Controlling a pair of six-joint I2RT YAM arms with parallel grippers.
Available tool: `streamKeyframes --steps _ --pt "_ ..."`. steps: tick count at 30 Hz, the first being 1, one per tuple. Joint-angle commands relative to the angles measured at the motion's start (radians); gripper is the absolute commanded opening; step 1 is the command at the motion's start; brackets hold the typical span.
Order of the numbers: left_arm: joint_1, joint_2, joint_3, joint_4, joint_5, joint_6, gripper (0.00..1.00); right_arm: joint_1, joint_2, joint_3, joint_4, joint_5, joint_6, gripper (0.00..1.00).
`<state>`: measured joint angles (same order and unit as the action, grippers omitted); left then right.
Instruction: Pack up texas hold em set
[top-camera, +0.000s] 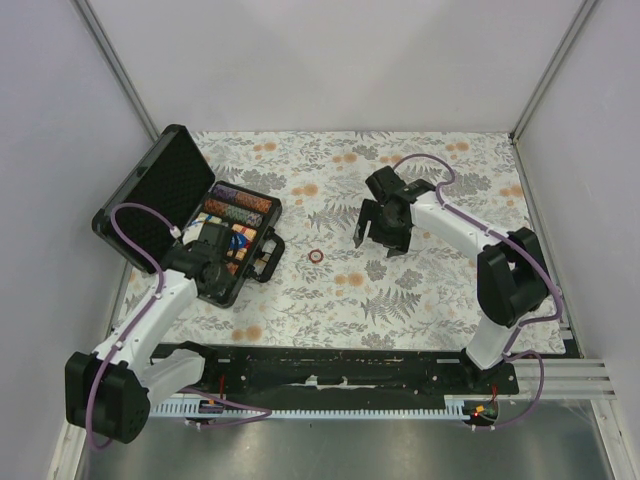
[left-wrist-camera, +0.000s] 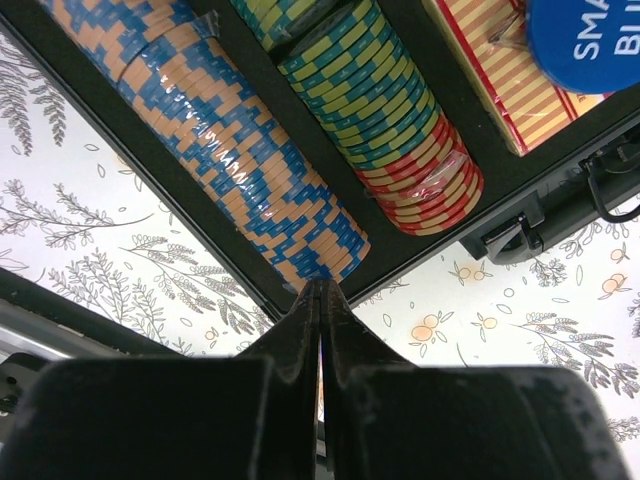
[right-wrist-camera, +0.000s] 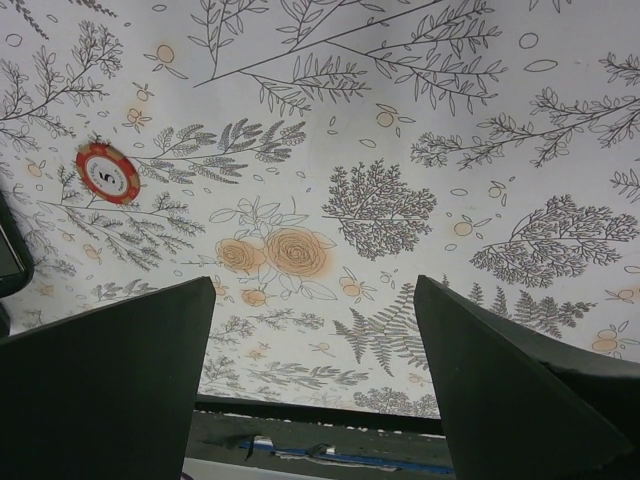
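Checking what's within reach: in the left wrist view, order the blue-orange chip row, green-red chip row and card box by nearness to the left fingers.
1. Blue-orange chip row, right at the tips of the shut left fingers.
2. Green-red chip row, next compartment to the right.
3. Card box, upper right corner.

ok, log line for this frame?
case: open, chip rows inside | left fingers: shut, empty, at case edge | right fingers: open, empty, over table | loose red chip: on table, outside case

Your black case (top-camera: 160, 185) lying open at left, striped chip rows (top-camera: 240, 205) packed inside, one red chip (top-camera: 316, 256) flat and loose to its right
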<state>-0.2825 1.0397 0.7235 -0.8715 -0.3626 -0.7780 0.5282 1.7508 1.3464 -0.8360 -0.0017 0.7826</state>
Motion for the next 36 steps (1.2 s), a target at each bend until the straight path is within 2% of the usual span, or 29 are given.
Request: streamKeyframes --steps 1,5,9,10,11,13,15,17,18,27,34,36 --pt "0.003 -0.01 0.1 -0.021 -0.068 -0.001 0.02 0.03 0.015 0.074 0.005 0.042 -0.046 0.89" --pt "0.003 -0.02 0.2 -0.06 -0.099 0.031 0.02 0.076 0.048 0.114 0.006 0.065 -0.085 0.9" --pt "0.003 -0.053 0.263 -0.077 -0.122 0.065 0.12 0.142 0.113 0.178 0.005 0.077 -0.138 0.91" --pt "0.003 -0.062 0.277 -0.077 -0.125 0.071 0.18 0.165 0.137 0.194 0.003 0.086 -0.15 0.91" --pt "0.003 -0.075 0.283 -0.077 -0.13 0.075 0.32 0.183 0.157 0.213 0.002 0.097 -0.163 0.92" --pt "0.003 -0.102 0.289 -0.058 -0.133 0.091 0.41 0.22 0.202 0.249 -0.012 0.121 -0.184 0.93" --pt "0.002 -0.131 0.286 -0.028 -0.113 0.126 0.56 0.253 0.243 0.287 -0.015 0.149 -0.2 0.93" --pt "0.003 -0.154 0.28 -0.003 -0.096 0.149 0.79 0.274 0.286 0.321 -0.018 0.164 -0.212 0.93" --pt "0.003 -0.164 0.278 0.006 -0.09 0.161 0.86 0.283 0.303 0.339 -0.02 0.172 -0.218 0.93" --pt "0.005 -0.23 0.248 0.031 -0.029 0.187 1.0 0.329 0.441 0.459 -0.015 0.218 -0.272 0.86" --pt "0.005 -0.263 0.225 0.054 0.025 0.232 1.0 0.328 0.509 0.507 -0.014 0.227 -0.289 0.76" --pt "0.005 -0.264 0.225 0.054 0.028 0.247 1.0 0.331 0.524 0.51 -0.008 0.218 -0.29 0.7"
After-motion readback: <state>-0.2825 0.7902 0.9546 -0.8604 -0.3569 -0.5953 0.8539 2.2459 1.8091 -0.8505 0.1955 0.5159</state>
